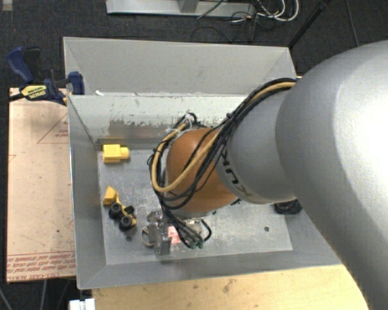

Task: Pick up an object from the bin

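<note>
Inside the grey metal bin (pixel 87 192), the KUKA arm's gripper (pixel 160 234) hangs low over the near part of the floor, left of centre, with the orange cover (pixel 194 166) and looped cables (pixel 158 166) of its wrist bulking behind it. Directly at the tool we see a small pink-and-green thing (pixel 181 236), mostly hidden by the gripper, lying close to the near wall. We cannot tell how far open the tool stands, nor whether it has hold of anything. Just to the left lies a yellow-and-black toy piece (pixel 119 210); a yellow block (pixel 115 152) sits well apart toward the far left corner, and a black thing (pixel 288 206) peeks out at the right beneath the arm. We judge the pink-and-green thing to be light and probably stiff plastic, apt to skid on the bare metal; a hold across its narrowest part, squarely from above, looks the safest, though too little of it shows for us to be sure of its shape
</note>
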